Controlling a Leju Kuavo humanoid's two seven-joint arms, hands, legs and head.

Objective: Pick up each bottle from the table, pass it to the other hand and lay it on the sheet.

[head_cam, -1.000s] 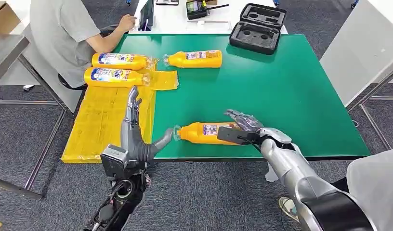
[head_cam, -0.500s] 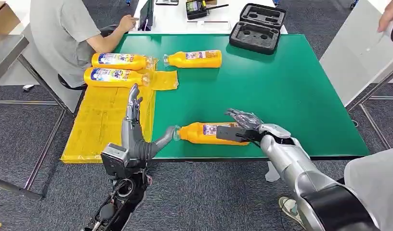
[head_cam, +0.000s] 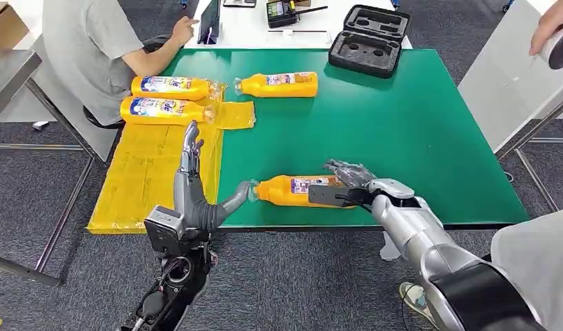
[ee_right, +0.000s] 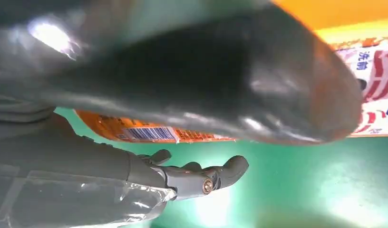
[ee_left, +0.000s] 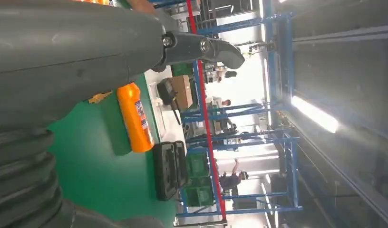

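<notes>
Now — R hand (head_cam: 346, 181) open at near bottle (head_cam: 292, 189) (L hand (head_cam: 196, 185) spread, thumb at its cap)

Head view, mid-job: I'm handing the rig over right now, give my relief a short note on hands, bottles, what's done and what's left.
Right hand: open at the near bottle at the table's front edge.
Left hand: open, upright beside the yellow sheet, thumb close to that bottle's cap end, holding nothing.
Done: two bottles lie on the sheet's far end.
Left: hand the near bottle to the left hand and lay it on the sheet; then the far bottle, which lies on the green table beside the sheet.
</notes>
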